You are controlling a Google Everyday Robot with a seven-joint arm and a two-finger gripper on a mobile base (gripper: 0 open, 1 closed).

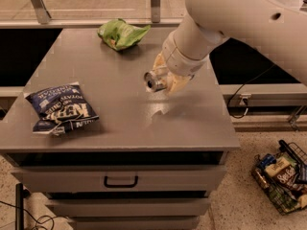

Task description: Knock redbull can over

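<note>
The redbull can (154, 81) is tipped on its side, its silver top with the dark opening facing left toward the camera, near the middle right of the grey table (96, 80). My gripper (164, 76) is shut on the can, with its cream fingers (176, 82) above and below the can's body. The can's blue and silver body is mostly hidden by the gripper. The white arm reaches in from the upper right.
A dark blue chip bag (61, 108) lies at the table's front left. A green crumpled bag (121, 33) lies at the back middle. Drawers sit below the table top. A wire basket of snacks (283, 176) stands on the floor at the right.
</note>
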